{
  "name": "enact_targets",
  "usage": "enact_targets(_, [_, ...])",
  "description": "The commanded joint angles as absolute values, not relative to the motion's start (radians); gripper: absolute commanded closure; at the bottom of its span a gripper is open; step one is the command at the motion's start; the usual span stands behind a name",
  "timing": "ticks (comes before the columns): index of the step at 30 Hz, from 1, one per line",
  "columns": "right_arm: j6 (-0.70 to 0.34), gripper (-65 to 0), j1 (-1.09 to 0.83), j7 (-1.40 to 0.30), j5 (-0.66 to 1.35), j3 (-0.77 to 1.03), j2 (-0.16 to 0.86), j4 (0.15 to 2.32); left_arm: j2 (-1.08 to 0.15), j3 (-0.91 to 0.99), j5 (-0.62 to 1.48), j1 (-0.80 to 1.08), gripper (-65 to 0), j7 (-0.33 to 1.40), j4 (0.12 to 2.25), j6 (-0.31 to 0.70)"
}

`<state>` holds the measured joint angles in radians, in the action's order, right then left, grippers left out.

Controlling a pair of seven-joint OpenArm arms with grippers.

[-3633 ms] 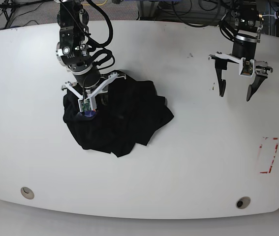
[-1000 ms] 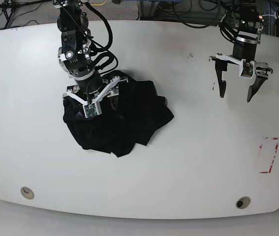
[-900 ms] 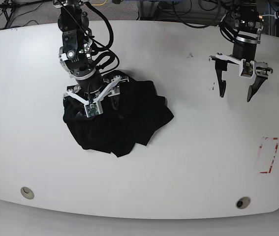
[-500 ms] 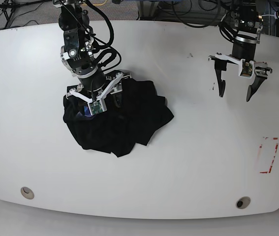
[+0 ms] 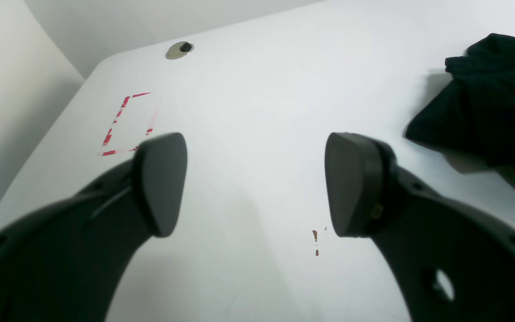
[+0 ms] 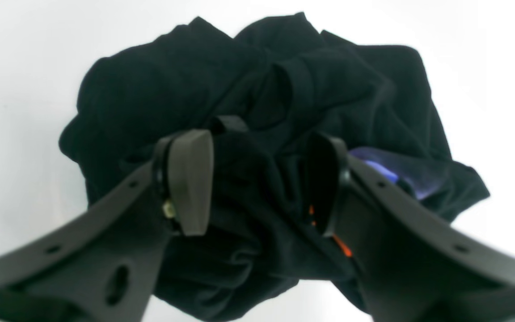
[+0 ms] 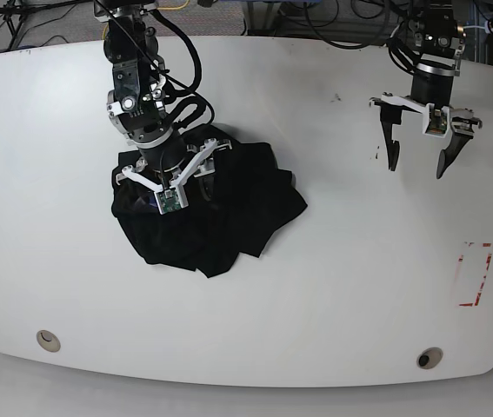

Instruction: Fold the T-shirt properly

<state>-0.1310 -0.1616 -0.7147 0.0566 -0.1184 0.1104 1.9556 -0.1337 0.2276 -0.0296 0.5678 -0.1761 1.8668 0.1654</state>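
The black T-shirt [image 7: 220, 213] lies crumpled in a heap on the white table [image 7: 333, 261], left of centre. My right gripper [image 7: 169, 184] points down into the heap's upper left part. In the right wrist view its jaws [image 6: 257, 179] stand partly apart, open, with a raised fold of black fabric [image 6: 257, 188] between the pads. A blue-purple patch [image 6: 387, 172] and an orange bit [image 6: 340, 246] of the print show beside the right-hand finger. My left gripper [image 7: 417, 163] hangs open over bare table at the far right, well away from the T-shirt [image 5: 485, 103], with nothing between its fingers [image 5: 161, 183].
Red tape corner marks [image 7: 475, 274] lie near the table's right edge. Two round holes [image 7: 48, 340] [image 7: 429, 357] sit along the front edge. Small dark specks [image 7: 336, 97] mark the tabletop at the back, and cables run behind the table.
My right gripper has shifted slightly right and toward the front over the T-shirt, and its jaws have opened wider. The left arm has not moved.
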Motion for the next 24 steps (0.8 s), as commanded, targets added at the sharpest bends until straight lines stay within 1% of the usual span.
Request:
enact_targets(1, [-0.127,-25.8,-0.14,-0.688,0.063,-0.114,0.117,1.977,-0.14,0.231,-0.027,0.564,-45.7,-0.206,1.88,0.162])
enact_targets(5, [-0.125,-14.9,-0.132,-0.69,0.062,-0.115,0.118,1.976,-0.141,0.231,-0.027,0.565,-45.8,-0.209,1.88,0.161])
enact_targets(7, [-0.126,-8.3,-0.131,-0.689,0.062,-0.113,0.117,1.975,-0.14,0.23,-0.028,0.563,-45.6,-0.21,1.881,0.16])
enact_targets(9, [-0.13,0.0,-0.136,-0.691,0.065,-0.117,0.116,1.97,-0.139,0.229,-0.026,0.564,-45.5,-0.215,1.882,0.158])
enact_targets(24, [-0.146,0.0,-0.147,-0.693,0.061,-0.116,0.12,2.0,-0.143,0.23,-0.029,0.553,-45.8,-0.206,1.873,0.156])
